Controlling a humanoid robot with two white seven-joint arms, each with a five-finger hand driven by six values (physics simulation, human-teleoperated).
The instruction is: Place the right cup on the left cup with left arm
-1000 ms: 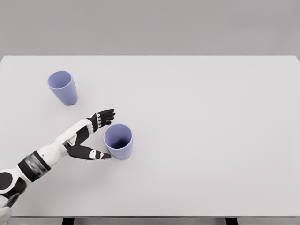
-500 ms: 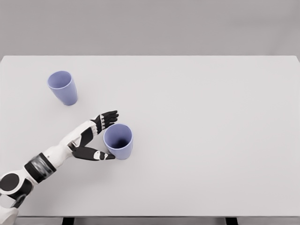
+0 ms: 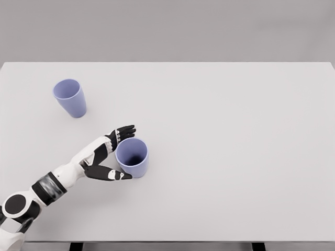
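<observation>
Two lavender-blue cups stand upright on the white table (image 3: 235,130). The left cup (image 3: 70,98) is at the far left. The right cup (image 3: 132,157) stands nearer the front, left of the middle. My left hand (image 3: 126,151) is spread open around the right cup's left side: the fingers (image 3: 124,130) reach behind its rim and the thumb (image 3: 118,175) lies in front of its base. I cannot tell whether they touch the cup. The right arm does not show.
The table's front edge runs along the bottom of the picture, with dark legs below it. A plain grey wall stands behind the table.
My left arm has slid forward and to the right, so the open hand has closed in around the right cup. Neither cup has moved.
</observation>
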